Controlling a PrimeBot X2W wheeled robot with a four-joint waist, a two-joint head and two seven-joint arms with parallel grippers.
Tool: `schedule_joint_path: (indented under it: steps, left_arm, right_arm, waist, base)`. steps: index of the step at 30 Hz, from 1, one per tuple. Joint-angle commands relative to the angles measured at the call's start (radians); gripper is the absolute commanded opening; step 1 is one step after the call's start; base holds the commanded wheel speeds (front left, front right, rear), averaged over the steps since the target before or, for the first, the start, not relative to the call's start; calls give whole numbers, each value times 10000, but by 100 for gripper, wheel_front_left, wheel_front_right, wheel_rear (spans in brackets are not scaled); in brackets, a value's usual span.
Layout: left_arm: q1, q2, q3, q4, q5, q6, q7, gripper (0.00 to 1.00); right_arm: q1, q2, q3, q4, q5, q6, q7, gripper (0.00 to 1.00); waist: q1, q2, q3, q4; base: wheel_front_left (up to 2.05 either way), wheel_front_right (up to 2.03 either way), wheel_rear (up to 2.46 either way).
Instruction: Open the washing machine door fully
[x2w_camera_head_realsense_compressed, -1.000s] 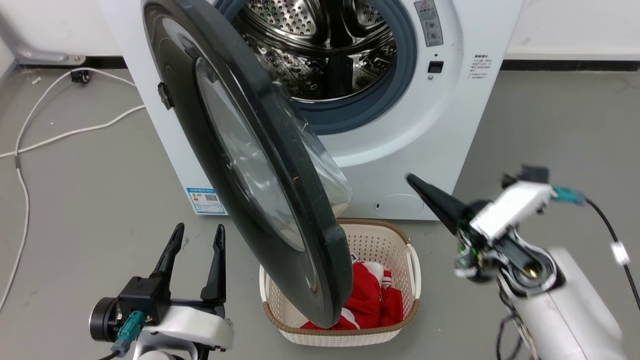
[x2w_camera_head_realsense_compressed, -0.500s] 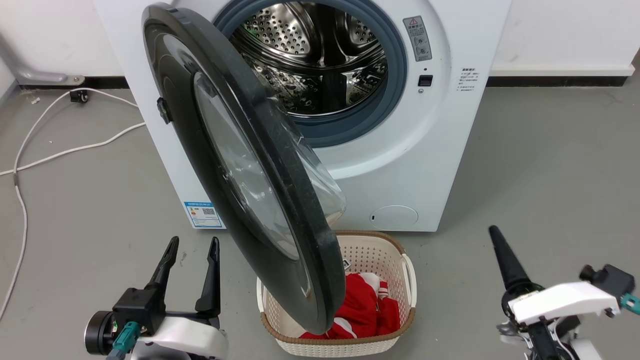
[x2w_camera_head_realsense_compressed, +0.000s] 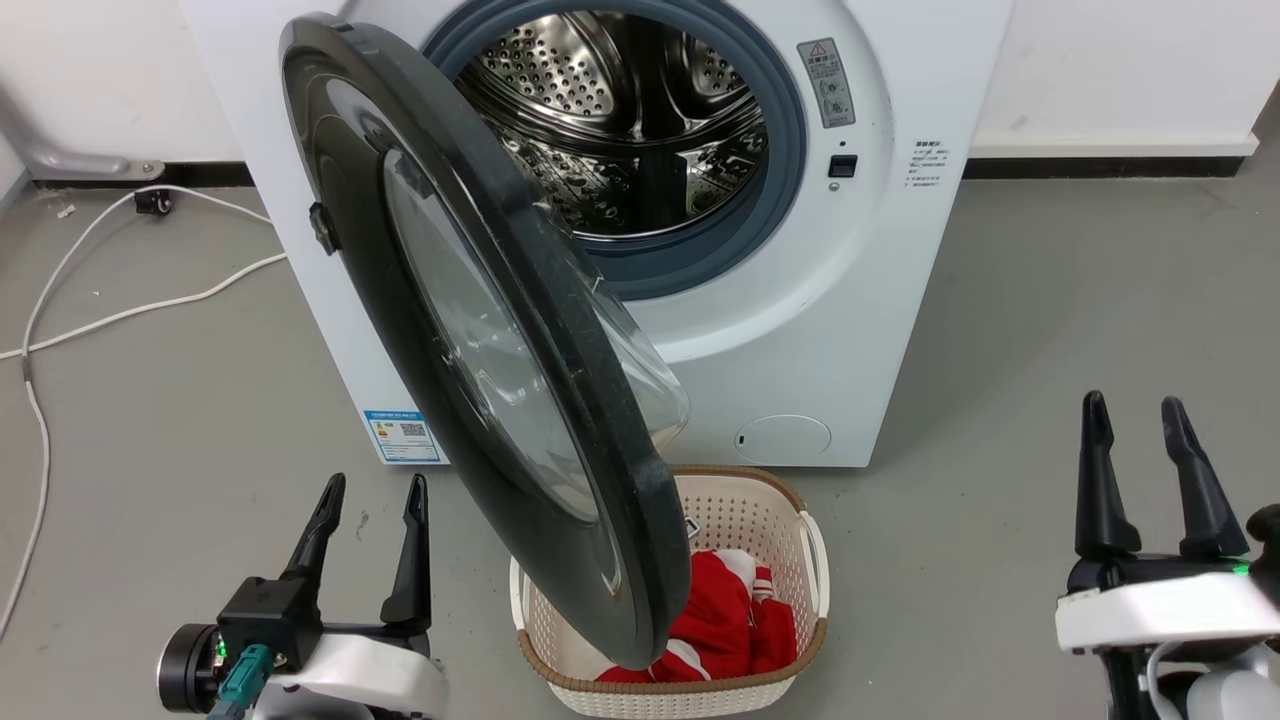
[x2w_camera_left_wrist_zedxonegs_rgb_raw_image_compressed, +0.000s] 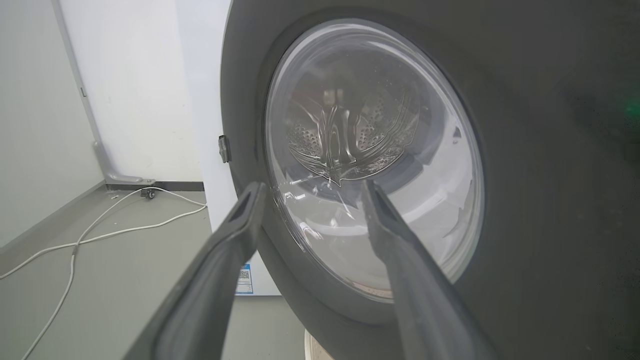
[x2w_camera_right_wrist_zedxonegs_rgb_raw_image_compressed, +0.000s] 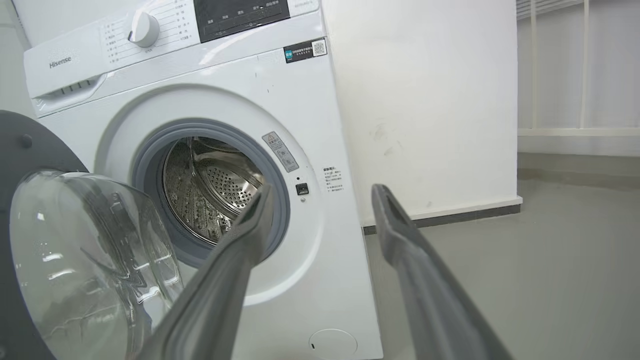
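Observation:
The white washing machine (x2w_camera_head_realsense_compressed: 860, 290) stands ahead with its steel drum exposed. Its round glossy black door (x2w_camera_head_realsense_compressed: 400, 330), hinged on the left, juts out toward me, and the lower edge hangs over a basket. In the left wrist view the door (x2w_camera_left_wrist_zedxonegs_rgb_raw_image_compressed: 550, 150) and its glass bowl stand close ahead. The right wrist view has the washing machine (x2w_camera_right_wrist_zedxonegs_rgb_raw_image_compressed: 310, 125) and the door's glass bowl (x2w_camera_right_wrist_zedxonegs_rgb_raw_image_compressed: 85, 260) at its left. My left gripper (x2w_camera_head_realsense_compressed: 372, 486) is open, low at the left, apart from the door. My right gripper (x2w_camera_head_realsense_compressed: 1134, 404) is open at the lower right, holding nothing.
A cream perforated basket (x2w_camera_head_realsense_compressed: 810, 560) with red cloth (x2w_camera_head_realsense_compressed: 735, 620) inside sits on the grey floor under the door's edge. White cables (x2w_camera_head_realsense_compressed: 110, 310) run across the floor at the left. Bare floor lies to the machine's right, and a white wall stands behind.
My right arm has swung from beside the machine's lower front down to the lower right, and its fingers now point up and apart. The camera view shifted slightly. The door stays at the same angle.

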Motion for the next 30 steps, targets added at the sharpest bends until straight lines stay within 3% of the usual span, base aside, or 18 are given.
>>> schedule_joint_path:
  steps: [1,8,27,28,29,30]
  left_arm:
    - [23,3,2,-14,89,3,-27,100]
    - [-75,19,-18,-32,150,3,-27,100]
    - [-167,64,-127,19,150,2,-27,100]
    - [-189,77,-128,-37,180,2,-27,95]
    - [-206,88,-119,-93,219,2,-27,48]
    - [-201,98,-134,-128,263,0,-27,10]
  right_arm:
    - [271,54,52,-332,-389,-3,-21,100]
    - [1187,172,701,-1191,-2402,-5,25,100]
    - [1155,182,734,-320,-2410,-5,-15,100]
    - [1153,182,743,-306,-2429,-5,-17,100]
    - [1143,183,747,-302,-2451,-5,-17,100]
    - [1131,183,747,-293,-2459,-5,-16,100]
  waist:
    - [1,0,-4,-3]
    - [1,0,20,-2]
    - [1,0,55,-13]
    - [1,0,59,-13]
    - [1,0,65,-13]
    - [1,0,71,-11]
  base:
    - [0,0,0]
    - [0,0,0]
    - [0,0,0]
    - [0,0,0]
    - [0,0,0]
    - [0,0,0]
